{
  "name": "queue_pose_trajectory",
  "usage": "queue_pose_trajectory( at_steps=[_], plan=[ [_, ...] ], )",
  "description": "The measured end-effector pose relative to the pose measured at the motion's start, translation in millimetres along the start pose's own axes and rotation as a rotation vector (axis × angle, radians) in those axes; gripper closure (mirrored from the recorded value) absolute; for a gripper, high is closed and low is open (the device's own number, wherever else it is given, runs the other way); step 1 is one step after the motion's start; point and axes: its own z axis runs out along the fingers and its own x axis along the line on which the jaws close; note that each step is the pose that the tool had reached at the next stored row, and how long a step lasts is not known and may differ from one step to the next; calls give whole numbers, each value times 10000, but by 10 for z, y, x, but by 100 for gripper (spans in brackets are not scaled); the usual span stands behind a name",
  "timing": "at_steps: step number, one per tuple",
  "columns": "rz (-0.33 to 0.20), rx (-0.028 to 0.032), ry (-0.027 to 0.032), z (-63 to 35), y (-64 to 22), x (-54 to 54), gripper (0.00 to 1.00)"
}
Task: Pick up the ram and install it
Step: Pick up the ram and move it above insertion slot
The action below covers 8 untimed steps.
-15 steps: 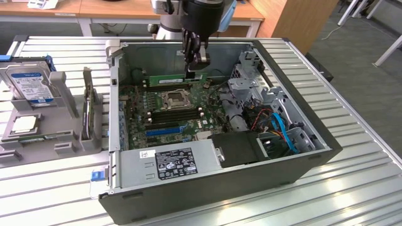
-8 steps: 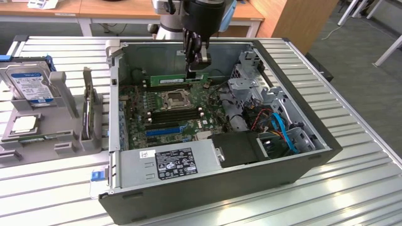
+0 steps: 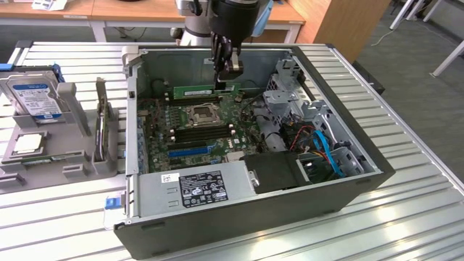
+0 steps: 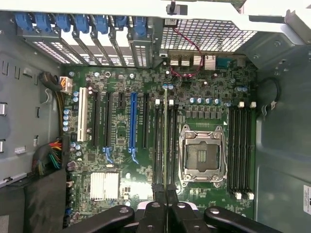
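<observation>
Well, from where I stand by the exterior view, the gripper (image 3: 227, 80) hangs inside the open computer case (image 3: 362, 174), up near twelve o'clock of the scene, its fingers clenched on the ram (image 3: 199, 91). The green stick lies level and on edge. It is pinched in the grip between its ends, and the longer part reaches out toward nine o'clock, the shorter toward three o'clock. It sits at twelve o'clock from the processor socket (image 3: 201, 113) on the motherboard (image 3: 181, 144); whether it touches the board I cannot tell. At six o'clock in the case lies the grey power supply (image 3: 195, 187), and toward four o'clock a tangle of blue cables (image 3: 330, 155). Out at nine o'clock on the slatted metal table (image 3: 406, 228) a grey holder (image 3: 73, 117) carries the hard drive (image 3: 32, 98) standing upright, with the square processor chip (image 3: 27, 143) lying flat just beside it at six o'clock. In the wrist view the ram (image 4: 165, 141) shows edge-on as a thin line running straight out from the gripper (image 4: 166, 208). It hangs over the black memory slots (image 4: 158, 145) between the open socket (image 4: 201, 155) and the blue expansion slot (image 4: 132, 126). Which slot it lines up with I cannot tell.
</observation>
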Motion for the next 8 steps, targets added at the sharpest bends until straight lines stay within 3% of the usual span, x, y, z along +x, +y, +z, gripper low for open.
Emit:
queue_pose_trajectory(
  at_steps=[8],
  plan=[
    [65,0,-2,1,0,-7,88]
  ],
)
